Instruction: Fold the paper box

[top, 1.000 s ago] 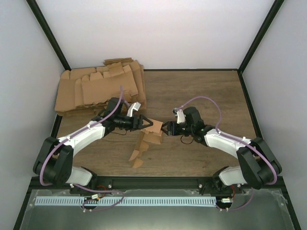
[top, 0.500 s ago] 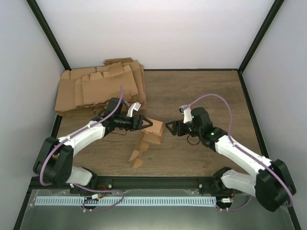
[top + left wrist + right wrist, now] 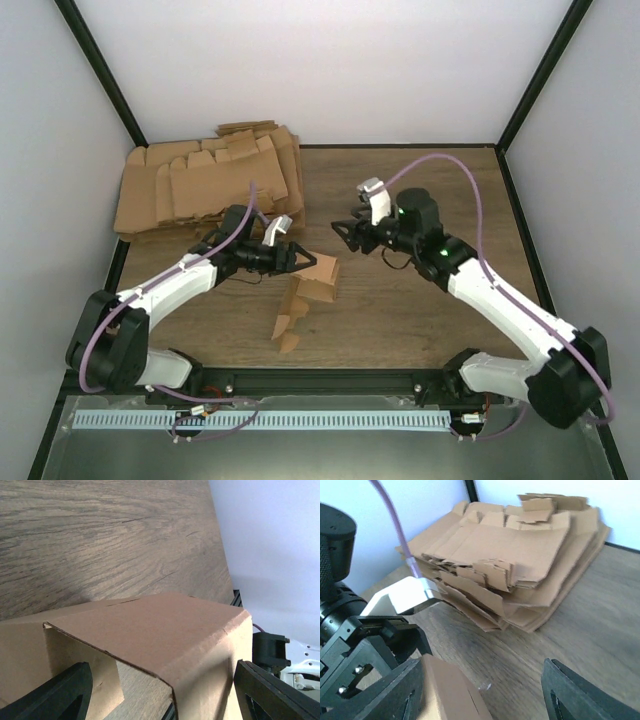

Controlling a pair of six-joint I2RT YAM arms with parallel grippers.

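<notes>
The paper box is a brown carton, partly folded, with a strip of flaps hanging down toward the near edge. My left gripper is shut on its left end. In the left wrist view the paper box fills the gap between both black fingers of the left gripper. My right gripper hovers open just beyond the box's far right corner, apart from it. In the right wrist view the paper box's corner lies beside the left finger of the right gripper, with bare table between the jaws.
An untidy pile of flat cardboard blanks fills the far left corner, also the pile ahead of the right wrist. The left arm's wrist sits close to the right gripper. White walls with black posts close in the wooden table.
My right gripper has let go of the box's right end, opened and drawn back toward the far side. The left gripper and the box have barely moved.
</notes>
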